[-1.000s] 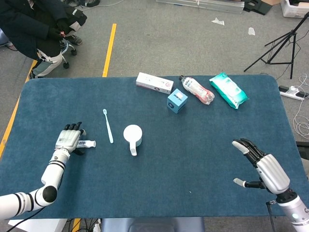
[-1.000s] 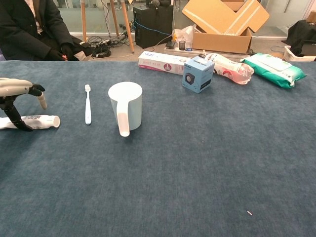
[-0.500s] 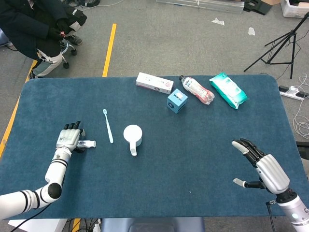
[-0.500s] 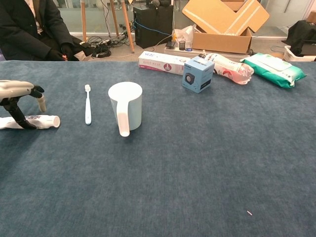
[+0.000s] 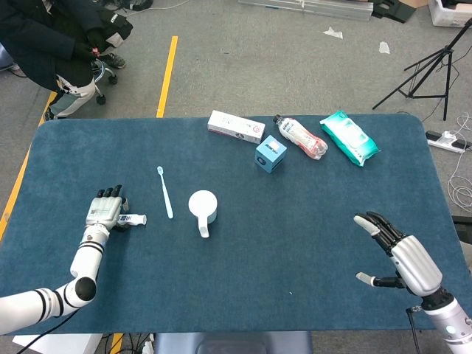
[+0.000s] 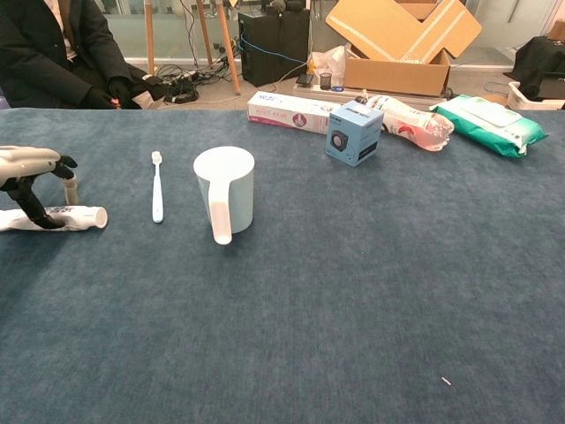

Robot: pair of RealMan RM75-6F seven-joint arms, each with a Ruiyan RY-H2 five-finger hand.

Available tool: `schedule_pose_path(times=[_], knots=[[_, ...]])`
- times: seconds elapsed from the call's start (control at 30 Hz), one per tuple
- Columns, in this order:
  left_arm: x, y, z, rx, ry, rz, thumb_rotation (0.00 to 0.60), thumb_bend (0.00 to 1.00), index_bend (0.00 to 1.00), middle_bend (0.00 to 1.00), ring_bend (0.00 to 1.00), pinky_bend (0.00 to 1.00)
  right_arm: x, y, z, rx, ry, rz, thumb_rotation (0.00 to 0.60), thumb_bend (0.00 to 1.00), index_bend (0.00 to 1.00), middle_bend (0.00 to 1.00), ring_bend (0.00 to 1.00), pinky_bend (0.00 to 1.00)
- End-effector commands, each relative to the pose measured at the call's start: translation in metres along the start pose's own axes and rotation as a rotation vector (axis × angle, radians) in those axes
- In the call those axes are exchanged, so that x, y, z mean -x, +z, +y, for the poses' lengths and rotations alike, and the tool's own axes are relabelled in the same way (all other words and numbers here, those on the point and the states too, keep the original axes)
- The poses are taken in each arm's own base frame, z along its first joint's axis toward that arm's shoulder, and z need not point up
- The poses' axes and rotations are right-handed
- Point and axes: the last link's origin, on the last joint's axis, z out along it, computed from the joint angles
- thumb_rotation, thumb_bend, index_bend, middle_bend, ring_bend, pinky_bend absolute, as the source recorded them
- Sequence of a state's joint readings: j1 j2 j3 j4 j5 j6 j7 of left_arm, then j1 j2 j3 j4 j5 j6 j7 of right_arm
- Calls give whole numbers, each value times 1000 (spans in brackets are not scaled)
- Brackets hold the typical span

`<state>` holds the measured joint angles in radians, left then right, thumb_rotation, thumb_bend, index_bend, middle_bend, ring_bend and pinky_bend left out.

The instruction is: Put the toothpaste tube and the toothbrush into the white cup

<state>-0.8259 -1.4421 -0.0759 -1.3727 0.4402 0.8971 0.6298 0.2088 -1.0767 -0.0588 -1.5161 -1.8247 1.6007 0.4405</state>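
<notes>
Left hand [image 5: 104, 209] low over the toothpaste tube [image 6: 62, 216] on the left part of the worktop [image 5: 295, 243], fingers bent down over the tube's middle; chest view shows a dark thumb planted on the near side of the tube and fingertips [image 6: 71, 184] just above the far side, not clearly clamped, so cannot tell if it is gripping or only touching. Tube lies flat, capped end [image 5: 140, 219] sticking out toward the cup. Toothbrush [image 5: 164, 192] lies flat just beside the tube, on the cup side, head pointing away from the robot, apart from both tube and cup. White cup [image 6: 224, 191] stands upright just right of the toothbrush, handle [image 6: 219, 221] turned toward the robot, mouth open, nothing showing inside. Right hand [image 5: 402, 254] at the near right corner of the worktop, well apart from all items, fingers spread, holding nothing; not seen in the chest view. Along the far edge of the worktop: a long white box [image 5: 236, 126], a small blue cube box [image 5: 271, 153], a plastic bottle [image 5: 301, 136] lying on its side, a green pack of wipes [image 5: 349, 137], in a loose row left to right. Seated person in dark clothes [image 5: 55, 40] off the far left corner, yellow floor line [image 5: 167, 74] beside them, tripod [image 5: 431, 70] at far right.
</notes>
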Motion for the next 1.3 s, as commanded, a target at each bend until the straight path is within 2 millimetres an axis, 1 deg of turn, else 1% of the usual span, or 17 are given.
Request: schedule_pose_path(times=[0.03,0.3,0.57,0.77,0.93,1.03,1.13,1.3], knots=[[2,0,0,1,10,1,600,268,391,0,0,0,0,0,0,0,0,0,600,12,9,139,85,403],[4,1,1,1,20,0,600,269,397,0,0,0,-1,0,0,-1,2,1,600,12,10,139,85,403],[4,1,3,0,26,5,600,270,498,0,0,0,-1,0,1,0,4,0,600,12,10,139,85,404],[6,1,3,-3,28,3,600,272,530,0,0,0,-2,0,1,0,6,1,600,12,10,139,85,403],[5,0,2,-4,8,10,600,306,552,0,0,0,-2,0,1,0,8,3,600,12,10,139,85,403],[3,-4,0,3,-1,25,600,323,557,0,0,0,-2,0,1,-1,7,3,600,12,11,139,85,403],[1,-10,-5,17,27,33,600,328,551,0,0,0,-2,-1,0,-3,7,3,600,12,11,139,85,403],[-7,-24,-9,47,-41,88,600,341,546,0,0,0,-1,-1,-1,-6,7,1,600,12,11,139,85,403]])
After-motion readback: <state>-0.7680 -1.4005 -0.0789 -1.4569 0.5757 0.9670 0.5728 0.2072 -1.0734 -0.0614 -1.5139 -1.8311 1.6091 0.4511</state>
